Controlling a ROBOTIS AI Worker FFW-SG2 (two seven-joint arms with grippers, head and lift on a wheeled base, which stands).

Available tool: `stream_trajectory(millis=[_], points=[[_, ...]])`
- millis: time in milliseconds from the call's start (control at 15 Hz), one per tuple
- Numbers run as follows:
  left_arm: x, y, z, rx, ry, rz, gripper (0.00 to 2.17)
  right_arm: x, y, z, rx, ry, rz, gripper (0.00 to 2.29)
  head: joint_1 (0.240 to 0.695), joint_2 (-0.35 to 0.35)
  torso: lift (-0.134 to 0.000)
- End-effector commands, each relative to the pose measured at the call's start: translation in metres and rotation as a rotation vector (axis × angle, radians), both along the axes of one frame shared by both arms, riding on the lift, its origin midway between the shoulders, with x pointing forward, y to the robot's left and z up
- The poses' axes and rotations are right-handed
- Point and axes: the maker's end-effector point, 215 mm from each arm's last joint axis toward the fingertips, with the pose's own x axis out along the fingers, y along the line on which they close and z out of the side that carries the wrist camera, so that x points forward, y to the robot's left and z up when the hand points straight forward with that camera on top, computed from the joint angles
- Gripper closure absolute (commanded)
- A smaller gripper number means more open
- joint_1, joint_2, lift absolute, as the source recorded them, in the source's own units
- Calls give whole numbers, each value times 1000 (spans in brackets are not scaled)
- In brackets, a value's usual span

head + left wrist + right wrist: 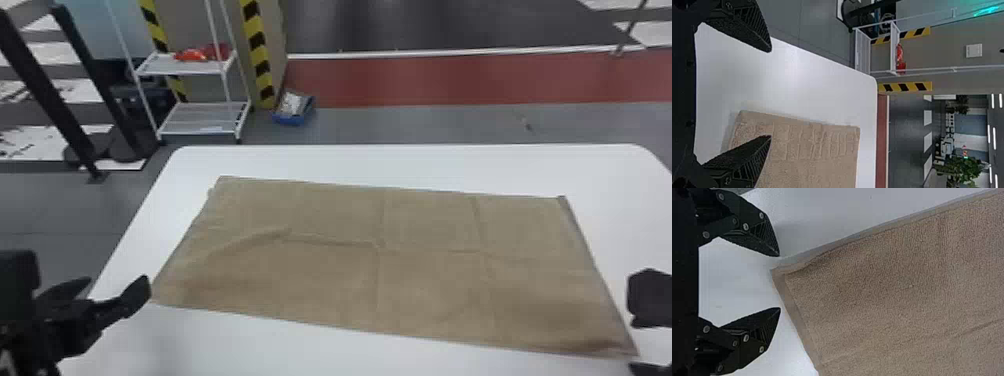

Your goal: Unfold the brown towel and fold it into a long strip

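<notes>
The unfolding looks done and the lengthwise fold seems about to start: the brown towel [340,280] lies spread on the tabletop [400,165], between the left gripper [770,94] and the right gripper [779,282], both parted and empty beside its near corners. The next move likely calls for pinching those corners and carrying the near edge evenly across. The towel is a broad, slightly skewed rectangle, crossed by creases, with a low ridge toward its left.

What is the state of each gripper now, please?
Left gripper: open, holding nothing, near one end of the brown towel.
Right gripper: open, holding nothing, by a corner of the towel.
</notes>
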Motion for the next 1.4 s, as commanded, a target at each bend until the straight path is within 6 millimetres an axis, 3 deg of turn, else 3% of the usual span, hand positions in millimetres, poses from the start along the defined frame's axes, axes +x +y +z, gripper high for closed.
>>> stream_trajectory(millis=[0, 200, 400, 600, 667, 867, 1000, 1067, 1200, 1333], points=[[0, 0, 0, 0, 1, 0, 110, 0, 9, -8, 6, 19, 18, 535, 695, 88, -123], [0, -1, 2, 1, 0, -1, 110, 2, 20, -8, 22, 20, 38, 623, 695, 99, -123], [-1, 0, 2, 2, 0, 0, 134, 3, 19, -7, 20, 17, 39, 886, 695, 114, -123], [-5, 7, 3, 16, 7, -2, 151, 8, 17, 6, 47, -10, 35, 1919, 695, 116, -123], [-2, 11, 8, 46, 3, -16, 151, 9, 17, 12, 59, -24, 41, 2044, 695, 117, -123], [6, 23, 31, 256, -3, -154, 157, 10, 19, 24, 64, -49, 42, 2044, 695, 123, -123], [16, 13, 58, 512, -40, -321, 218, 10, 20, 25, 67, -52, 41, 2044, 695, 131, -123], [20, -3, 67, 658, -52, -427, 262, 10, 20, 25, 69, -53, 37, 2044, 695, 131, -123], [17, -26, 61, 770, -4, -608, 265, 9, 22, 23, 75, -49, 31, 2044, 695, 123, -123], [8, -53, 42, 766, 68, -796, 265, 10, 22, 24, 74, -52, 26, 2044, 695, 79, -123]])
